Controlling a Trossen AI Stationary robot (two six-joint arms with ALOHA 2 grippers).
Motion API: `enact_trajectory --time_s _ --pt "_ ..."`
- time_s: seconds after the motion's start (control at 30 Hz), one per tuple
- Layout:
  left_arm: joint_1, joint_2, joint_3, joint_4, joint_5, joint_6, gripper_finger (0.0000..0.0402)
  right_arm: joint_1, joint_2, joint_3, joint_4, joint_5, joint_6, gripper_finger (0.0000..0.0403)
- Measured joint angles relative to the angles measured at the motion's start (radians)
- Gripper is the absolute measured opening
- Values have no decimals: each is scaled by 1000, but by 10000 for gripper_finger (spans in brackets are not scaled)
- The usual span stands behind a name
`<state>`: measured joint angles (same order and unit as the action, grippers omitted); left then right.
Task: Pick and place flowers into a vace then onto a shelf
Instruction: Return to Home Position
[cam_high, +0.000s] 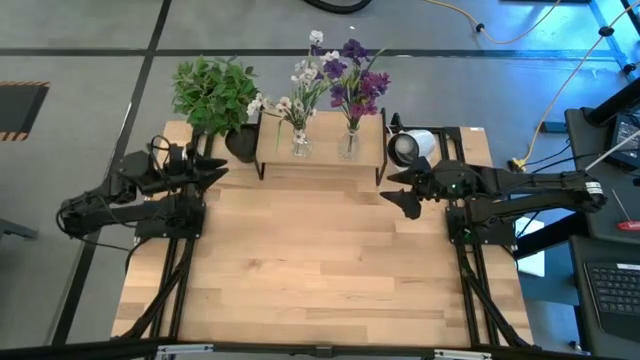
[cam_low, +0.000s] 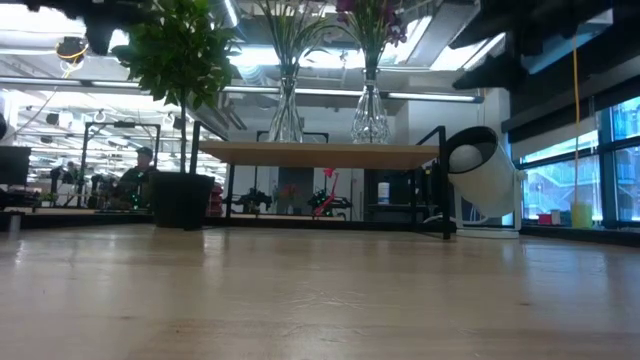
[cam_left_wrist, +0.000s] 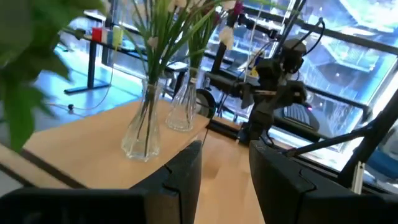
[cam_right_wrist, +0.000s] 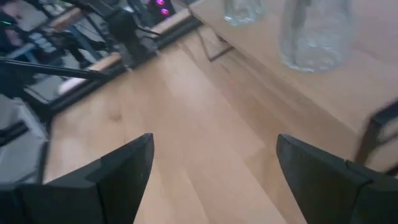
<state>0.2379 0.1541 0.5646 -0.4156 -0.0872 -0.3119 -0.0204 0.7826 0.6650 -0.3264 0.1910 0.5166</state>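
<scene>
Two clear glass vases stand by their bases on the shelf (cam_high: 320, 160) at the table's far edge. The left vase (cam_high: 300, 143) holds the white-pink flowers (cam_high: 305, 75). The right vase (cam_high: 349, 143) holds the purple flowers (cam_high: 352, 75). In the low view both vases (cam_low: 285, 110) (cam_low: 370, 110) show on the shelf's plank (cam_low: 320, 153). My left gripper (cam_high: 220, 169) is open, left of the shelf, its fingers (cam_left_wrist: 186, 174) pointing toward the vases (cam_left_wrist: 143, 130). My right gripper (cam_high: 393, 190) is wide open near the shelf's right legs. The right wrist view shows the shelf plank (cam_right_wrist: 336, 81) and the vase bases (cam_right_wrist: 314, 31).
A bushy potted plant (cam_high: 215, 92) stands in a dark pot (cam_high: 240, 143) at the shelf's left end. A white cylinder (cam_high: 412, 147) sits by its right end. The bare wooden tabletop (cam_high: 320, 260) stretches from the shelf to the near edge, between both arms.
</scene>
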Motion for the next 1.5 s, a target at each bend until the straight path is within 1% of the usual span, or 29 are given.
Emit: enact_trajectory --time_s 0.2,0.3,0.37,0.43,0.5,0.77,0.8,0.83,0.9,1.0,1.07,1.3,1.4,1.5 --pt "0 -154 -114 0 -31 -14 127 5 0 0 46 -28 -26 335" --pt "0 -152 -133 -31 -49 -24 127 13 -1 0 59 -28 -38 320" --pt "0 -141 -130 -10 -53 -15 127 21 -1 0 69 -27 -43 300" --pt "0 -146 -138 -36 -67 -15 127 27 -1 0 69 -27 -55 270" --pt "0 -153 -136 -30 -69 -15 127 33 -1 0 67 -27 -58 232" --pt "0 -153 -136 -63 -72 -22 127 56 -35 0 60 -24 -141 44" --pt "0 -153 -136 -59 -73 -23 127 60 -46 0 60 -24 -156 23" --pt "0 -153 -136 -55 -77 -20 127 64 -60 0 60 -23 -165 12" --pt "0 -153 -144 -33 -93 -9 127 70 -88 0 67 1 -172 12" --pt "0 -153 -203 78 -99 17 120 81 -125 -2 76 48 -181 11" --pt "0 -153 -234 125 -98 38 110 90 -144 -28 128 53 -184 5" --pt "0 -151 -301 199 -100 23 74 111 -208 -245 422 52 -159 3" --pt "0 -154 -347 230 -99 7 65 111 -250 -319 504 53 -147 3" --pt "0 -154 -381 252 -99 -18 58 111 -295 -379 548 53 -146 2"
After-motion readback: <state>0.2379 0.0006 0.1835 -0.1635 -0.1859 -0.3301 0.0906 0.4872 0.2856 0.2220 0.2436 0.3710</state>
